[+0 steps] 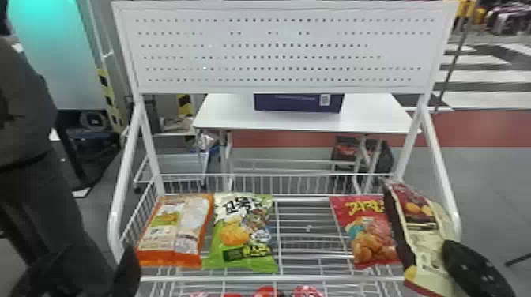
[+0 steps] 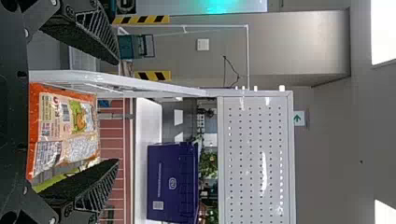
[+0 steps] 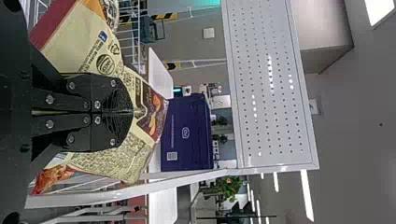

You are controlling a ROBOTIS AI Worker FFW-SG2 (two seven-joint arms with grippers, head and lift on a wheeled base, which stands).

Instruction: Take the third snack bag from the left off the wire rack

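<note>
The white wire rack (image 1: 304, 233) holds an orange bag (image 1: 176, 229) at the left, a green bag (image 1: 241, 233) beside it, then a bare gap and a red bag (image 1: 365, 233). At the rack's right end a dark red and beige snack bag (image 1: 415, 233) stands tilted, lifted off the wires. My right gripper (image 1: 448, 252) is shut on its lower part; in the right wrist view the fingers (image 3: 109, 100) pinch the bag (image 3: 135, 154). My left gripper (image 1: 128, 268) sits low by the rack's front left corner, open (image 2: 107, 112), with the orange bag (image 2: 63, 133) beyond it.
A white pegboard panel (image 1: 284, 47) rises behind the rack. Behind it stands a white table (image 1: 363, 116) carrying a dark blue box (image 1: 299, 102). Red round items (image 1: 268, 293) lie on a lower shelf at the front edge. The rack's side rails (image 1: 442, 189) close off both ends.
</note>
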